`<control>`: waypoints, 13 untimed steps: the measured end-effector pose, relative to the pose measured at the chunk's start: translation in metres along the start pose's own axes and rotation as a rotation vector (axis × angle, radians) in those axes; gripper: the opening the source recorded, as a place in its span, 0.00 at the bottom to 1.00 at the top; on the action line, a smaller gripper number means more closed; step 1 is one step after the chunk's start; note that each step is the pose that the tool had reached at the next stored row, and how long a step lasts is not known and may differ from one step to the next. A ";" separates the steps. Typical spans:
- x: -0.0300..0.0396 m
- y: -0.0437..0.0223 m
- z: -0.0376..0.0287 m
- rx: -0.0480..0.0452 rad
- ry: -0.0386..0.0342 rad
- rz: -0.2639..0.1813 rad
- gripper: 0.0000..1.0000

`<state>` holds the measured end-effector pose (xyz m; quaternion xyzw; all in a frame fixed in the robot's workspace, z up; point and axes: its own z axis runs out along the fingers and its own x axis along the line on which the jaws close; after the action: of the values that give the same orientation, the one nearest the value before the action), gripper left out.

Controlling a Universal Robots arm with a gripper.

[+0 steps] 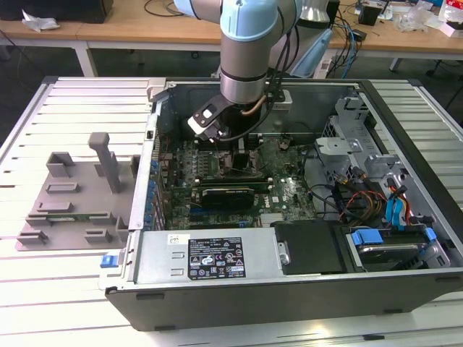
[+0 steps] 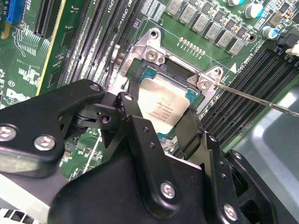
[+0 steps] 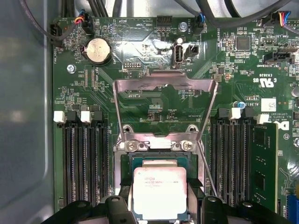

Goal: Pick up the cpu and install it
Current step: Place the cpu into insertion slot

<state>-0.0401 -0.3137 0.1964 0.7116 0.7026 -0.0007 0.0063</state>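
The gripper (image 3: pixel 159 199) was seen deep in the open PC case (image 1: pixel 289 293), over the motherboard (image 3: pixel 154 105). Its jaws were about half open and closed on the cpu (image 3: pixel 160 190), w/ one finger (image 2: pixel 128 106) pressed against each of two opposite edges, approx. mid-edge. In both wrist views the cpu (image 2: pixel 163 105) was held flat, metal top up, directly over the socket (image 2: pixel 161 71), and the green substrate rim was visible round the lid. Whether it was already seated or just above the contacts could not be told.

The load plate (image 3: pixel 166 83) was swung up and back, and the thin lever rod (image 2: pixel 254 99) was out to one side, so the socket was left open for the chip. In the exterior view the arm (image 1: pixel 246 58) was angled down into the case. The grey fixture tray (image 1: pixel 65 210) lay outside the case, on the exterior view's left, well apart.

Handling, as judged: light, thin and rigid. The smooth metal lid is prob. slippery, so the edges are the only sound hold, as used here. The underside contacts and socket pins are likely fragile, so tilt, sliding and downward force are to be avoided. A firm but not hard grip is called for, since the substrate edge could be chipped.
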 end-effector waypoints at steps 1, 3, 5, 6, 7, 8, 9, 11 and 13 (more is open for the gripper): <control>0.0000 0.0001 0.0000 0.0001 -0.0001 0.000 0.55; 0.0001 0.0003 0.0006 0.0002 -0.0010 0.000 0.55; 0.0002 0.0002 0.0012 0.0001 -0.0024 0.000 0.55; 0.0003 0.0003 0.0014 0.0002 -0.0032 0.000 0.55; 0.0003 0.0002 0.0015 0.0001 -0.0034 0.000 0.55; 0.0003 0.0003 0.0016 0.0001 -0.0032 0.000 0.55; 0.0003 0.0003 0.0016 0.0000 -0.0033 0.000 0.55; 0.0003 0.0003 0.0017 -0.0003 -0.0034 0.000 0.55; 0.0005 0.0004 0.0020 -0.0005 -0.0023 0.000 0.62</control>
<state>-0.0397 -0.3132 0.1944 0.7115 0.7026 -0.0014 0.0073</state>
